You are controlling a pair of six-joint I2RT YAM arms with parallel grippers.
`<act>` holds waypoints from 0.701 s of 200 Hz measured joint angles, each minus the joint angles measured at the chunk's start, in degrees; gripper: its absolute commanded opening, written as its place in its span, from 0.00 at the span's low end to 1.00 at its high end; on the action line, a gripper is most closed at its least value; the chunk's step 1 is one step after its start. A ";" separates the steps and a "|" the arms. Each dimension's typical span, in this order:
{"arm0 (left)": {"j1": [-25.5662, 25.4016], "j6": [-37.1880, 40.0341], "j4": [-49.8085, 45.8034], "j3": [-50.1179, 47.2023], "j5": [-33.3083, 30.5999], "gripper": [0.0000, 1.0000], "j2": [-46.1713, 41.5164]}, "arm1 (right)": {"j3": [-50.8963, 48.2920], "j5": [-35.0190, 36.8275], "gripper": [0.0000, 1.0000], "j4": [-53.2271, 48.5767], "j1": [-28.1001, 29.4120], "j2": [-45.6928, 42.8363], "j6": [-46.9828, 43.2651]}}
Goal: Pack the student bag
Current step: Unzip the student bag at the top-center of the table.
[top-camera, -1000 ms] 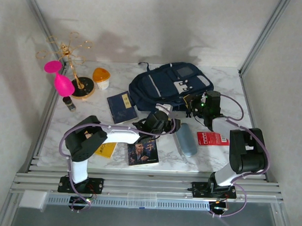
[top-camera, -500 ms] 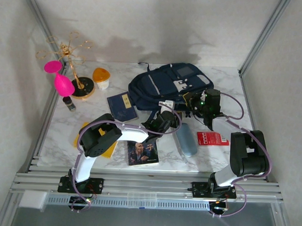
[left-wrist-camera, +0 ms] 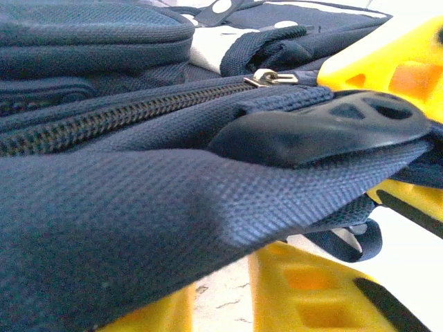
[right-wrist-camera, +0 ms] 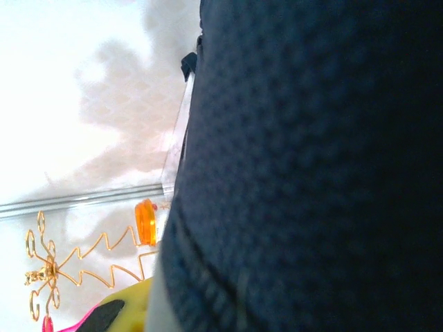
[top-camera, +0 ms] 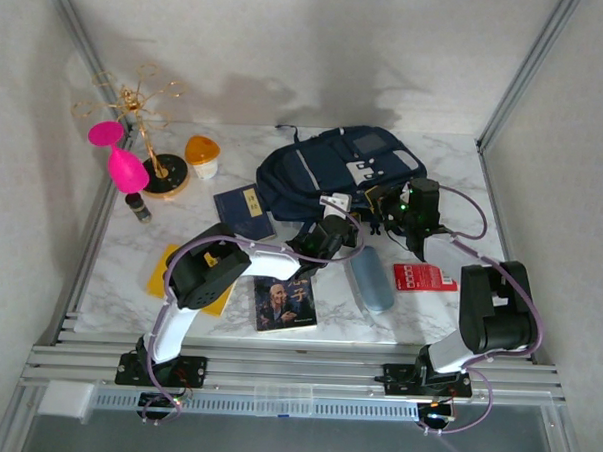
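- The left gripper (left-wrist-camera: 297,207) is still partly open at the near edge of the student bag (top-camera: 334,167); its yellow fingers reach in under the navy fabric
- The bag lies flat at the back of the table (top-camera: 130,249), front panel up
- The right gripper (top-camera: 382,208) sits at the bag's right edge with its jaws closed; we cannot tell whether fabric is between them, as cloth fills its wrist view
- We judge the step to be opening the bag, since the zip (left-wrist-camera: 104,121) looks shut and its pull (left-wrist-camera: 266,77) lies just behind the near edge
- We would make the pinch firm and lift only a little, so that the fabric goes taut without dragging the bag
- The weave looks soft and may slip, so we pull slowly
- The blue case (top-camera: 371,279) and the book (top-camera: 244,214) lie near the bag, so we avoid sweeping them aside
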 measured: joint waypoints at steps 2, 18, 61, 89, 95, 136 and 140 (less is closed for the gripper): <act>0.00 -0.04 -0.02 0.00 0.02 0.14 0.00 | 0.00 0.00 0.10 -0.04 0.00 -0.09 0.00; 0.22 -0.07 0.92 -0.17 0.04 0.07 -0.02 | 0.02 0.04 0.10 -0.15 0.00 -0.63 -0.22; 1.11 -0.48 2.16 -3.89 0.09 0.00 -1.60 | 0.59 0.07 0.10 -1.81 -0.07 -1.33 -1.36; 1.33 -0.50 2.51 -7.52 1.25 0.00 -4.50 | 1.11 -0.07 0.10 -3.15 -0.79 -1.44 -2.12; 1.38 -0.50 2.49 -8.11 1.57 0.00 -5.20 | 1.11 -0.20 0.10 -3.37 -1.05 -1.53 -2.19; 1.44 -0.22 3.21 -8.09 7.80 0.16 -6.38 | 1.11 -0.24 0.10 -3.67 -1.75 -2.56 -2.36; 1.44 -0.02 3.02 -7.72 8.17 0.18 -6.19 | 1.11 -0.24 0.10 -3.67 -1.75 -2.62 -2.32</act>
